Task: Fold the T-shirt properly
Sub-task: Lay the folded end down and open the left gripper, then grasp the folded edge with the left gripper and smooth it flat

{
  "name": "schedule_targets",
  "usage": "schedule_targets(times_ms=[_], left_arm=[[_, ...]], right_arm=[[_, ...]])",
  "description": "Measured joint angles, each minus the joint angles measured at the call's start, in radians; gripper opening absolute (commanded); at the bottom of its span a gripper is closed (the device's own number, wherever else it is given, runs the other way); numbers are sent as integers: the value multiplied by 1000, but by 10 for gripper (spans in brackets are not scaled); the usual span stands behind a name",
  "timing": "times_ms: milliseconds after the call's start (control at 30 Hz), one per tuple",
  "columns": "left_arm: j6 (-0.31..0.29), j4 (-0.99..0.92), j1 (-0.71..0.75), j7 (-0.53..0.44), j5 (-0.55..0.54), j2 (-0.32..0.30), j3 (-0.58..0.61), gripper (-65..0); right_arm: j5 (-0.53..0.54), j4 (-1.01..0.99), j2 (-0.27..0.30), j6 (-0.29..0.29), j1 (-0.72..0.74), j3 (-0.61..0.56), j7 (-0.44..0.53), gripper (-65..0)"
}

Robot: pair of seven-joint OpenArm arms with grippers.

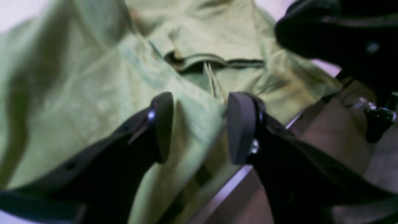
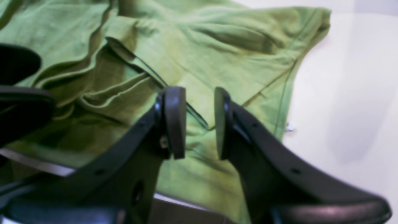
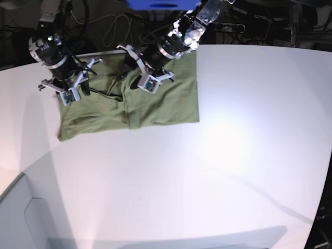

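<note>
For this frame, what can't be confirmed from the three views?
- Base: the T-shirt's far edge and collar, hidden under both arms.
- Left wrist: blurred; whether the open left gripper touches cloth is unclear.
- Right wrist: the small pale speck on the table is too small to identify.

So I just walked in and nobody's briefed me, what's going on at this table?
A two-armed robot is working on an olive-green T-shirt that lies rumpled at the far edge of the white table. The left gripper and the right gripper both hover over the cloth with jaws apart, gripping nothing. The shirt is doubled over in places and creased, with no neat fold made yet.
</note>
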Motion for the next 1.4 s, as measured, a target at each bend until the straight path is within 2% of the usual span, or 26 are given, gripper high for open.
schedule_targets(times_ms=[100, 267, 333, 400, 800, 1133, 1200, 1400], left_arm=[[3, 63, 8, 6, 0, -35, -22, -374], [-2, 140, 50, -6, -1, -62, -150, -374], [0, 135, 60, 3, -1, -64, -211, -374], [0, 134, 75, 5, 0, -64, -264, -374], [0, 113, 136, 0, 0, -52, -439, -374], [0, 34, 150, -2, -3, -52, -540, -374], [0, 14, 153, -3, -3, -52, -547, -374], [0, -5, 146, -15, -4, -50, -549, -374]], right_arm=[[0, 1, 0, 0, 27, 5, -2, -439], [0, -11, -5, 0, 68, 84, -1, -205], [1, -47, -5, 0, 94, 106, -3, -139], [6, -97, -5, 0, 122, 122, -2, -104], [5, -397, -5, 0, 242, 200, 5, -100], [24, -426, 11, 0, 201, 196, 50, -104], [23, -424, 11, 0, 197, 196, 52, -137], [27, -419, 11, -1, 167, 192, 73, -312]])
